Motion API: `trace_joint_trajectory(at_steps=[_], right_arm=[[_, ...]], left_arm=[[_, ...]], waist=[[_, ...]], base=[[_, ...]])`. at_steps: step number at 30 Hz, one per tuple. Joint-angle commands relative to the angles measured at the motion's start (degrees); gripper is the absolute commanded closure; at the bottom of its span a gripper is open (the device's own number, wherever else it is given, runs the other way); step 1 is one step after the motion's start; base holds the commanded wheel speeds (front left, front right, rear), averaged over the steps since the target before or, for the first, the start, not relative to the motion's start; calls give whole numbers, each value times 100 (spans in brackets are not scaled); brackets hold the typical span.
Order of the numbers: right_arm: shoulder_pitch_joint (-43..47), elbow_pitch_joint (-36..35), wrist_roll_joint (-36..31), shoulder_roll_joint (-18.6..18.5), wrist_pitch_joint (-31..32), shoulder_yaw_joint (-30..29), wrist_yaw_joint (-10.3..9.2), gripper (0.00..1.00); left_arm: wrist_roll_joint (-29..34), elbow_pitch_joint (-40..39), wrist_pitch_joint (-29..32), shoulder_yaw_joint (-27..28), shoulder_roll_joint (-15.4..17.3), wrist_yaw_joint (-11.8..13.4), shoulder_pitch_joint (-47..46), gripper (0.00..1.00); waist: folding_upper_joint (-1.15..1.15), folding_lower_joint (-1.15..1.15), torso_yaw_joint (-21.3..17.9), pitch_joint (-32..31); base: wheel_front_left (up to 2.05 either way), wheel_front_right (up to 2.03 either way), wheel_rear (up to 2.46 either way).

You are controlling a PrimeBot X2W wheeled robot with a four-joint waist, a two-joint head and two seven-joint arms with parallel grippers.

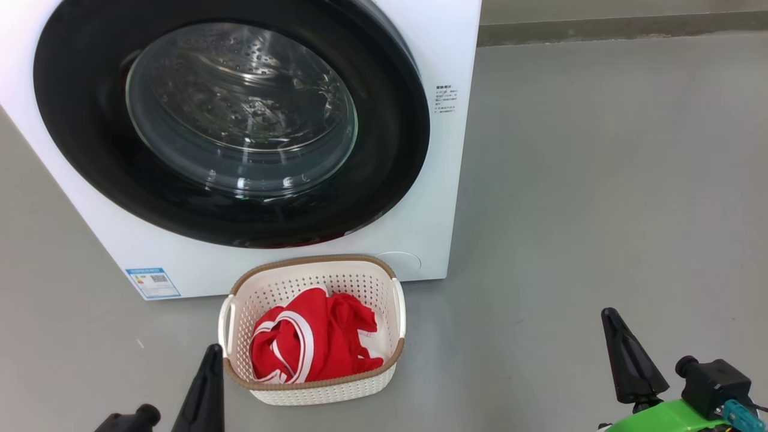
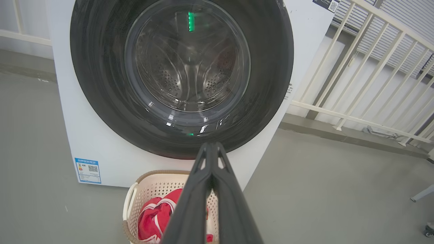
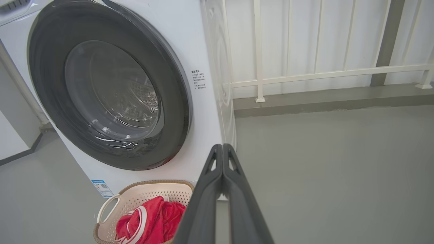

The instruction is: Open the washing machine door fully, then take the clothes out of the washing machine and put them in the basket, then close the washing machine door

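Grey floor (image 1: 570,180), white railing (image 3: 258,51) behind. I've got the left gripper (image 1: 212,351) low at bottom left, fingers (image 2: 190,203) pressed together and empty, pointing up just beside the basket (image 1: 312,260). Right gripper (image 1: 609,315) sits well off to the right, pinched tight, empty too. Washing machine door (image 1: 78,132) lies flush on the washing machine (image 1: 438,210); red clothes (image 1: 327,342) are heaped in the basket right in front of it. Both arms run off the bottom edge, my own fingers hide part of the basket in the wrist views, and the front print (image 1: 447,99) is too small to read.
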Motion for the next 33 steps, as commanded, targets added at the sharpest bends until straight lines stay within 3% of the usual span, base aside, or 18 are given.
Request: trace_joint_trajectory(at_steps=[1, 33], right_arm=[[-214, -123, 227, -77, 35, 14, -3, 100], [-453, 49, 2463, -178, 516, -11, -9, 100]], left_arm=[[-190, -106, 44, 81, 28, -47, -173, 100], [-2195, 98, 570, 301, 51, -161, -373, 100]], waist=[[0, -1, 1, 2], [0, -1, 19, 29]], base=[[0, 0, 0], [0, 0, 0]])
